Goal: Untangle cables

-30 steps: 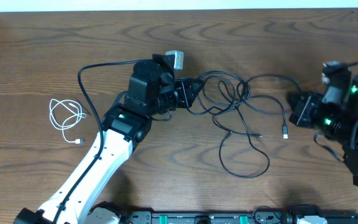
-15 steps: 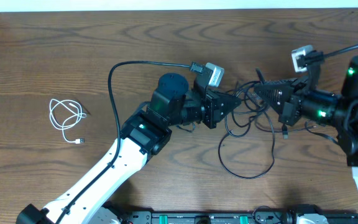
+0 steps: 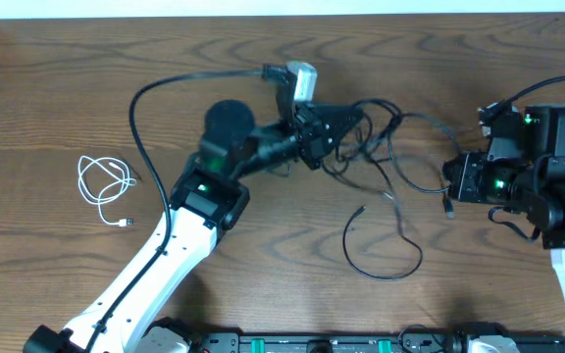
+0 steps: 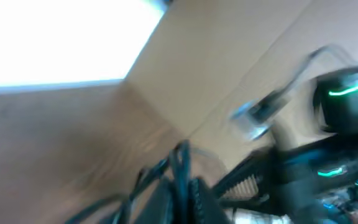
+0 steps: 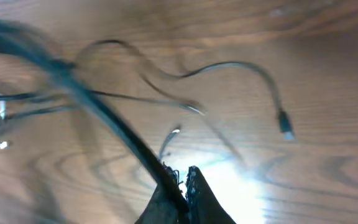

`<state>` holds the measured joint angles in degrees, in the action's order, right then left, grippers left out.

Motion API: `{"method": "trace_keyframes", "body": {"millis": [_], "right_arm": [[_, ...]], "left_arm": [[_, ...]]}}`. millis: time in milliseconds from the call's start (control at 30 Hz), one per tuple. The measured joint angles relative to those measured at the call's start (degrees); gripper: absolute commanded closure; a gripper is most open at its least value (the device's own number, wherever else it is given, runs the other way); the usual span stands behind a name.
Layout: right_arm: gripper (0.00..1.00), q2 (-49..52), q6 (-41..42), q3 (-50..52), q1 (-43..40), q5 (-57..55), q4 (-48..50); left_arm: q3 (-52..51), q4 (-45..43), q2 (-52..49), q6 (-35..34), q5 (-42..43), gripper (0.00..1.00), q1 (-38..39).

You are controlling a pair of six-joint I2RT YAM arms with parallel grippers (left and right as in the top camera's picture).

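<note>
R wrist cam: right hand [image 5: 184, 177] pinches black cable [image 5: 101, 112]; overhead hides grip.

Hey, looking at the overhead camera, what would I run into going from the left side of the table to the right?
white cable → left gripper, shut at the left edge of the tangle → black cables → right gripper, shut at the tangle's right end.

Dark wood-grain table [image 3: 479, 284]; white strip [image 3: 263, 7] along far edge; black rail [image 3: 312, 344] at near edge.
</note>
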<state>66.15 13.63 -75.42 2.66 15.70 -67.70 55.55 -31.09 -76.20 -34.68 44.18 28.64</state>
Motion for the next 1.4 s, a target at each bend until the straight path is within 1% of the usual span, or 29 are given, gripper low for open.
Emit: {"method": "trace_keyframes", "body": {"millis": [100,200,300,367,533,700,833,967,1067,1267,1400], "right_arm": [[0.99,2.2,1.4,0.0,0.0,-1.7,0.0],[0.99,4.3,3.3,0.0,0.0,-3.5,-0.1],[0.99,6.7,6.6,-0.1,0.2,-8.1,-1.4],[0.99,8.4,9.2,-0.2,0.2,-12.2,-2.9],[0.99,12.3,12.9,-0.2,-2.3,-17.6,-3.8],[0.99,13.4,13.4,-0.2,-7.1,-17.9,-3.9],[0.99,13.3,13.4,-0.3,-9.7,-17.5,-4.0],[0.99,13.4,13.4,-0.3,-10.4,-17.8,-4.3],[0.99,13.4,13.4,-0.3,-10.5,-18.1,-4.4],[0.99,13.4,13.7,-0.3,-10.8,-21.4,-5.5],[0.99,13.4,18.4,-0.3,-13.5,-26.4,-9.4]], "left_arm": [[0.0,-11.4,0.4,-3.6,4.5,0.92,0.1],[0.0,-20.0,0.9,-8.0,8.1,0.92,0.1],[0.0,-24.6,1.2,-11.5,10.2,0.92,-0.2],[0.0,-25.3,1.7,-13.3,11.2,0.92,-1.4],[0.0,-25.3,4.2,-15.7,14.7,0.92,-9.1],[-0.2,-23.8,7.8,-18.2,19.6,0.92,-18.2],[-0.2,-21.0,8.9,-19.6,22.4,0.92,-23.4],[-0.3,-13.5,9.1,-20.4,23.0,0.92,-24.5],[-0.3,-10.0,8.9,-20.8,22.8,0.92,-24.9],[-0.3,-8.9,7.4,-20.7,23.0,0.92,-25.3],[-0.4,-7.0,5.7,-19.5,24.4,0.92,-27.2]]}}
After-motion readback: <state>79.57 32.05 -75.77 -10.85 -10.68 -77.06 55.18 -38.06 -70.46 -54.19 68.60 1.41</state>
